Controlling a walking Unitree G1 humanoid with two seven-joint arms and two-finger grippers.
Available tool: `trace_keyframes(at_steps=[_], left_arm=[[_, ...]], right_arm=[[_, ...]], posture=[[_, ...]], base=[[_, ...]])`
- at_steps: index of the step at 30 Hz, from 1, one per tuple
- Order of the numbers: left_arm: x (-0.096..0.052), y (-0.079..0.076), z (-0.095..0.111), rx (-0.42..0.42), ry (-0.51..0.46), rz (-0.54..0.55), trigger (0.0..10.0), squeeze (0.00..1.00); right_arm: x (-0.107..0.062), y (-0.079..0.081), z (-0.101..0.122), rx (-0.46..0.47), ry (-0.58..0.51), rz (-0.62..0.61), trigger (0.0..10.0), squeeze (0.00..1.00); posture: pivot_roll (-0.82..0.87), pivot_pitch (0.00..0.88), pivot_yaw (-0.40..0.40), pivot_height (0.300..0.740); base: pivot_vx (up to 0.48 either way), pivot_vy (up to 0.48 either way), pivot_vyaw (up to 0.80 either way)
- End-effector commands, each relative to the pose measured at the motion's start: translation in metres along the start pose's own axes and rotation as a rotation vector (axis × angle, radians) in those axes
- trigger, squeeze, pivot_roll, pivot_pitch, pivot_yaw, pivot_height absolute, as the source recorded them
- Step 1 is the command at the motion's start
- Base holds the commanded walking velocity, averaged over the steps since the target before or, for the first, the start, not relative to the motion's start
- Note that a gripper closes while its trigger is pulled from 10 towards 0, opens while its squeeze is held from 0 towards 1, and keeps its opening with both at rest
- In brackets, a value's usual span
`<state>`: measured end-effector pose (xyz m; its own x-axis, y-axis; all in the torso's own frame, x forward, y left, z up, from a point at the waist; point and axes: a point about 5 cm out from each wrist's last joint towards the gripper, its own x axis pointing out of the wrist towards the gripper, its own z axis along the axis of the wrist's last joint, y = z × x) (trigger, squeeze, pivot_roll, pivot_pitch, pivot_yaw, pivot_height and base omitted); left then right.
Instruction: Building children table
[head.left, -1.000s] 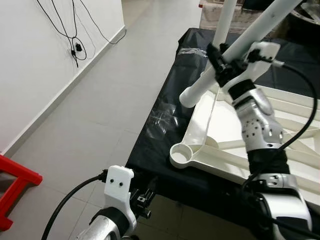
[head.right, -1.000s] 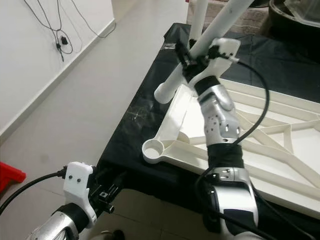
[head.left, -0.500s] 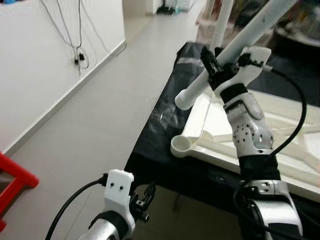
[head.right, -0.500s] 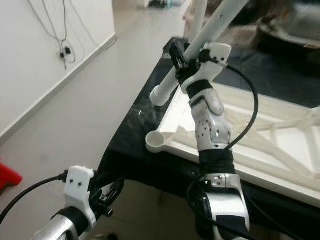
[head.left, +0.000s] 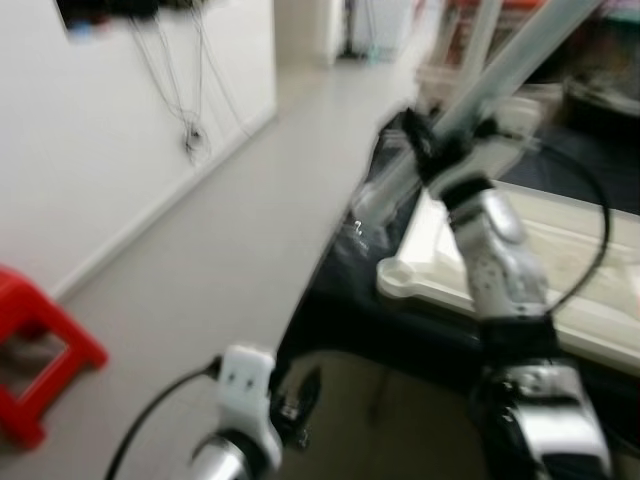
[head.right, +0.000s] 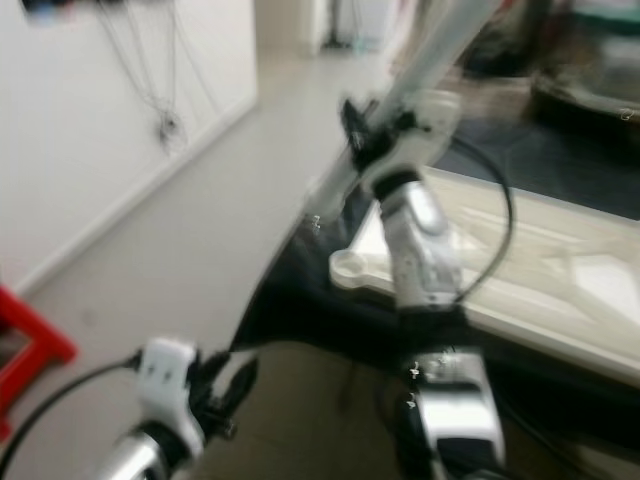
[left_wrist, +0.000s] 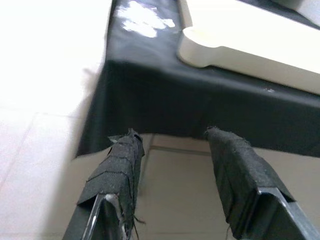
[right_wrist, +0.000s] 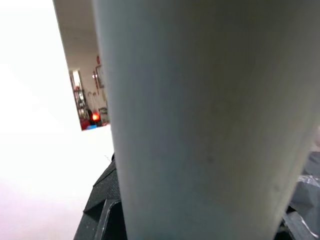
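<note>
Fingers of the right gripper (head.left: 432, 150) clamp a white table leg (head.left: 520, 62), a long tube held tilted above the corner of the upturned white tabletop (head.left: 560, 290). Head views, both blurred: the tabletop lies underside up on a low table under a black cloth (head.left: 340, 300), its round corner socket (head.left: 400, 272) near the cloth's edge and below the leg's lower end. A second white leg (head.left: 478, 30) stands upright behind. Left gripper (head.left: 300, 400) hangs low over the tiled floor, beside the cloth's edge. A red stool (head.left: 40, 360) sits at the left by the white wall, where cables (head.left: 190, 130) hang.

Compared with a second ago, the whole picture has shifted and blurred, so the camera moved; the stool shows more fully. The grip on the leg looks unchanged.

Left wrist view: two black fingers (left_wrist: 120, 170) spread apart with nothing between; beyond them the cloth's drape and the tabletop's corner (left_wrist: 210, 47).

Right wrist view: the leg (right_wrist: 210, 120) runs close across the lens, dark fingers (right_wrist: 102, 200) against it.
</note>
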<state>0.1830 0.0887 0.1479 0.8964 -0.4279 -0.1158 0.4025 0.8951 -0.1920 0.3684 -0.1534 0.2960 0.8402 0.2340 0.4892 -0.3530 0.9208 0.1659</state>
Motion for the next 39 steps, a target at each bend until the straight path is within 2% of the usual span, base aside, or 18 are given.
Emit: trace_keyframes(at_steps=[1,16,20,25,28,29,30,32,35,36,38,39], left_arm=[[0.0,-0.001,-0.003,-0.009,0.008,0.001,10.0,0.0],[0.001,0.0,0.003,0.009,-0.026,0.029,10.0,0.0],[0.008,0.013,0.024,0.087,-0.131,0.123,10.0,0.0],[0.015,0.028,0.04,0.114,-0.2,0.195,10.0,0.0],[0.016,0.031,0.044,0.122,-0.218,0.211,10.0,0.0],[0.019,0.036,0.054,0.146,-0.256,0.242,10.0,0.0],[0.019,0.036,0.054,0.146,-0.256,0.242,10.0,0.0],[0.021,0.039,0.059,0.156,-0.278,0.261,10.0,0.0],[0.021,0.039,0.059,0.157,-0.284,0.268,10.0,0.0],[0.02,0.039,0.058,0.156,-0.282,0.278,10.0,0.0],[0.02,0.039,0.058,0.156,-0.282,0.278,10.0,0.0],[0.019,0.039,0.056,0.156,-0.277,0.284,10.0,0.0]], right_arm=[[0.001,-0.001,0.009,-0.019,-0.032,0.003,10.0,0.0],[-0.002,0.001,0.006,-0.056,-0.03,-0.022,10.0,0.0],[-0.009,0.006,0.007,-0.075,-0.038,-0.044,10.0,0.0],[-0.016,0.014,0.009,-0.085,-0.041,-0.038,10.0,0.0],[-0.019,0.017,0.008,-0.09,-0.042,-0.03,10.0,0.0],[-0.029,0.025,0.005,-0.102,-0.036,-0.012,10.0,0.0],[-0.029,0.025,0.005,-0.102,-0.036,-0.012,10.0,0.0],[-0.039,0.028,0.0,-0.126,-0.017,-0.005,10.0,0.0],[-0.049,0.027,-0.006,-0.146,0.009,-0.019,10.0,0.0],[-0.061,0.024,-0.012,-0.15,0.045,-0.047,10.0,0.0],[-0.061,0.024,-0.012,-0.15,0.045,-0.047,10.0,0.0],[-0.073,0.021,-0.018,-0.155,0.08,-0.083,10.0,0.0]], posture=[[0.07,0.138,-0.066,0.74],[0.06,0.15,-0.07,0.74],[0.06,0.143,-0.067,0.74],[0.06,0.116,-0.066,0.74],[0.06,0.112,-0.065,0.74],[0.06,0.074,-0.064,0.74],[0.06,0.074,-0.064,0.74],[0.06,0.056,-0.065,0.74],[0.06,0.046,-0.064,0.74],[0.06,0.033,-0.063,0.74],[0.06,0.033,-0.063,0.74],[0.06,0.025,-0.06,0.74]], base=[[0.0,0.0,0.0],[0.0,0.0,0.0],[0.0,0.0,-0.2],[0.0,0.0,-0.8],[0.0,0.0,-0.8],[0.0,0.0,0.0],[0.0,0.0,0.0],[0.0,0.0,0.0],[0.0,0.0,0.0],[0.0,0.0,0.0],[0.0,0.0,0.0],[0.0,0.0,-0.8]])
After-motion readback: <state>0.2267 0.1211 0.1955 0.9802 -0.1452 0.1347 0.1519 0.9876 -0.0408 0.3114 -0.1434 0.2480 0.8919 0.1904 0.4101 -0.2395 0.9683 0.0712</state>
